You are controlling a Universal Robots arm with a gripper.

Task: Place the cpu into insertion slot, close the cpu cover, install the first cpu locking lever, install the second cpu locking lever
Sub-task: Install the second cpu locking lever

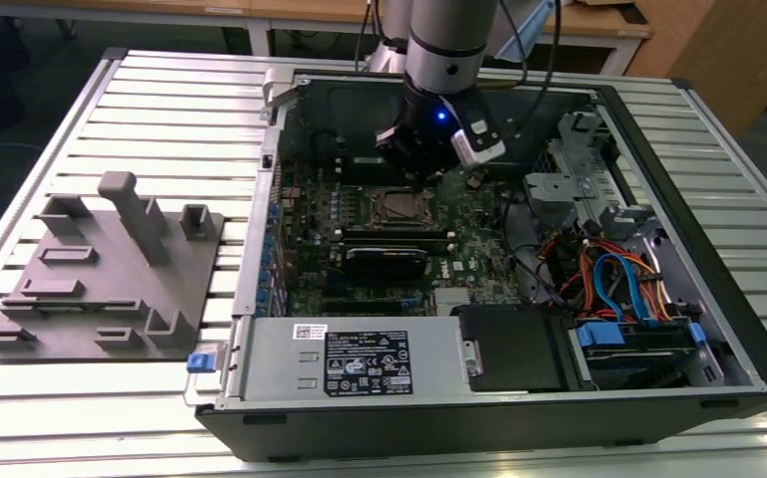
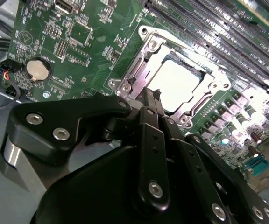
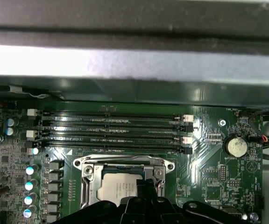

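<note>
Exterior view: high, oblique, well back from the open computer case (image 1: 517, 329), whole case in frame. Both wrist views: close above the motherboard (image 2: 78, 51) (image 3: 209, 163), looking past the gripper (image 2: 149, 95) (image 3: 141, 186) from opposite sides. All three share the insertion slot (image 1: 393, 207) (image 2: 172, 77) (image 3: 123, 184).

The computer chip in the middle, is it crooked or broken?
Nothing stands out. The cpu lies flat and square in the insertion slot, framed evenly by the cpu cover. No cracks or bends show. The gripper sits at the socket's edge.
</note>
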